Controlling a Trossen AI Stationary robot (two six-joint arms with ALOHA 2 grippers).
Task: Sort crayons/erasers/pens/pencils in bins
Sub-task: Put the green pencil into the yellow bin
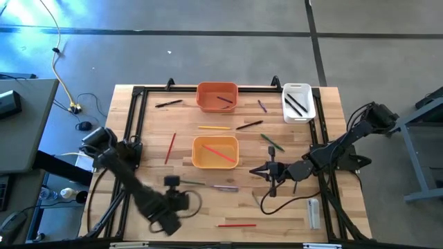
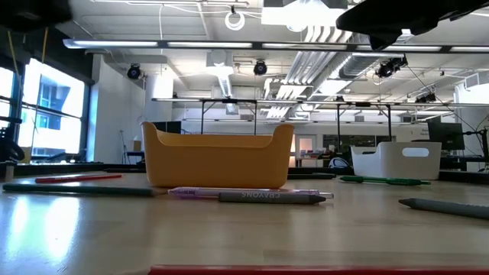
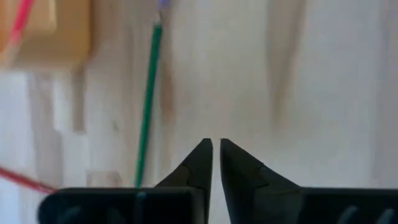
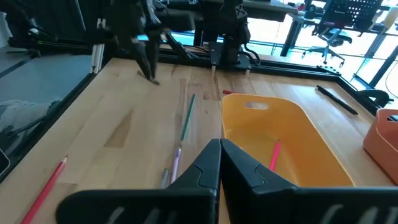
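Observation:
Three bins stand on the wooden table: an orange one (image 1: 217,97) at the far middle, a yellow-orange one (image 1: 215,152) in the centre holding a red stick (image 1: 220,152), and a white one (image 1: 297,102) at the far right holding black pens. Sticks lie flat around them. My left gripper (image 1: 172,182) is shut and empty, pointing down just left of a green pencil (image 1: 194,183), which also shows in the left wrist view (image 3: 149,99). My right gripper (image 1: 266,169) is shut and empty, right of the yellow-orange bin (image 4: 280,137), pointing toward the table's left.
A grey crayon (image 2: 267,198) and a pink pen (image 2: 229,192) lie near the yellow-orange bin's near side. Red pencils (image 1: 170,147) (image 1: 237,225), a yellow pencil (image 1: 213,127), black pens (image 1: 168,103) (image 1: 249,125) and a green pen (image 1: 271,142) lie scattered. A black cable (image 1: 277,204) loops at the near right.

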